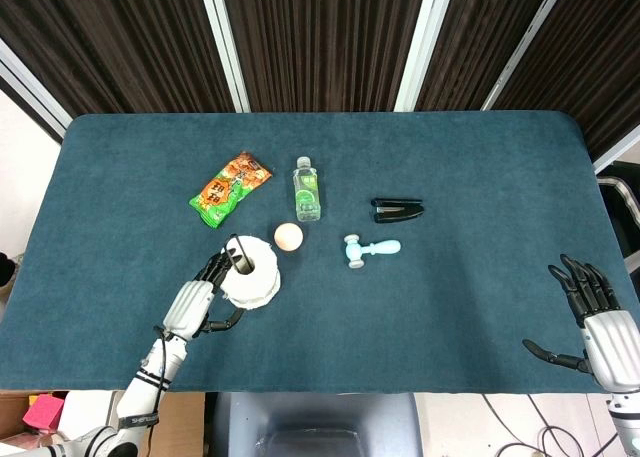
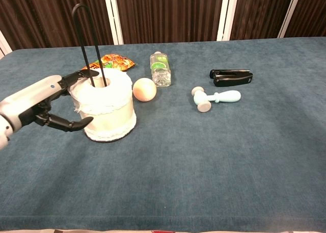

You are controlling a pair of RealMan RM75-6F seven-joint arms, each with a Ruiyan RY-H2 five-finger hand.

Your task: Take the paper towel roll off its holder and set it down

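Paper towel roll (image 2: pixel 108 110): you are looking at a short, fat white roll with a ragged outer sheet; it is sitting on the table (image 2: pixel 214 161) at the left side, on its holder.
Holder (image 2: pixel 87 39): its thin black wire loop is standing upright through the roll's core and rising well above the top.
Left hand (image 2: pixel 43 104): you are cupping the roll's left side, fingers lying over the top rim and thumb reaching toward the lower wall; in the head view the hand (image 1: pixel 200 302) is touching the roll, but you cannot tell whether it is gripping firmly.
Right hand (image 1: pixel 598 322): you are keeping nothing in it; it is hovering with fingers spread at the table's near right edge, well apart from everything.
Wooden ball (image 2: pixel 144 89): it is lying just beside the roll, on its right.
Snack packet (image 1: pixel 231 188): it is lying behind the roll.
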